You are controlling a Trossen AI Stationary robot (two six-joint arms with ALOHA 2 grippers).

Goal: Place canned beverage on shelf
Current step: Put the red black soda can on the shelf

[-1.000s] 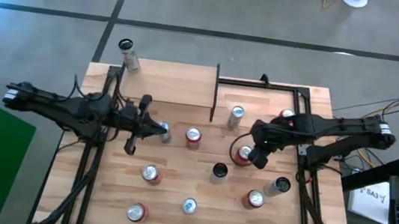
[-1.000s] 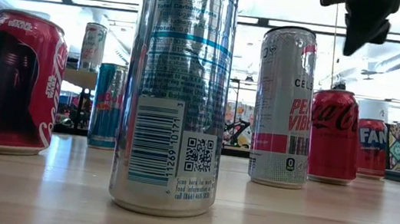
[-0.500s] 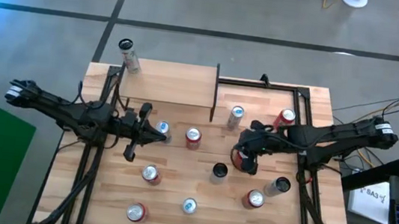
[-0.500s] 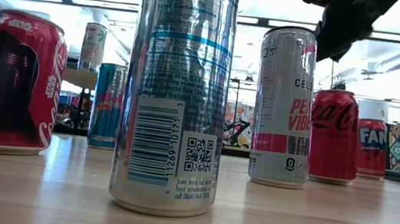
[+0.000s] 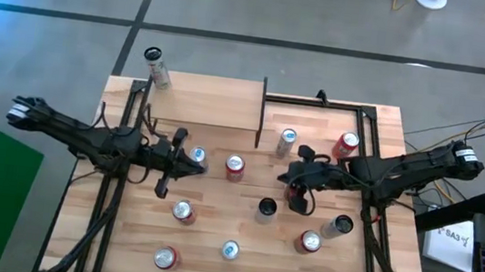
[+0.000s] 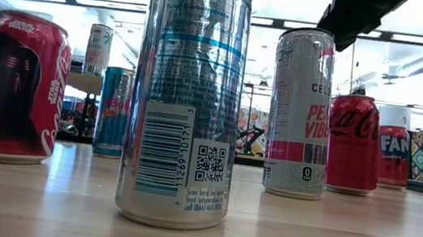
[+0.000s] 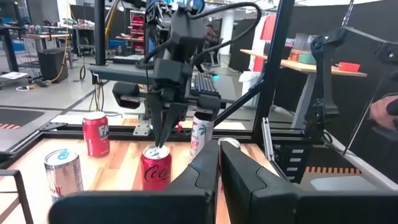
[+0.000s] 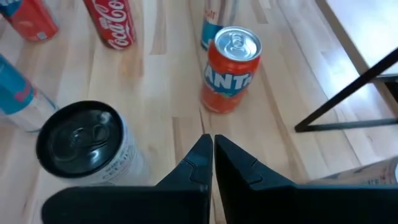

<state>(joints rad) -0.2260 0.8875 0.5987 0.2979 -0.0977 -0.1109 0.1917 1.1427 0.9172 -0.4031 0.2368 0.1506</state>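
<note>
The worktop (image 5: 213, 233) is seen from above, strewn with upright cans. The shelf (image 5: 205, 101) is set at its far edge, on the left half, and a slim can (image 5: 158, 68) is seen at the shelf's far left corner, tilted in the overhead view. The left arm is stretched in from the left, and its end effector (image 5: 169, 160) is held with fingers together, empty, just beside a blue-topped can (image 5: 199, 158). The right arm is stretched in from the right; its end effector (image 5: 297, 176) is likewise closed on nothing, above a red cola can (image 7: 155, 168) near the middle. A Fanta can (image 8: 230, 69) and a black-topped can (image 8: 87, 146) are shown near the right end effector by the right wrist view. Eleven cans are counted on the worktop itself.
</note>
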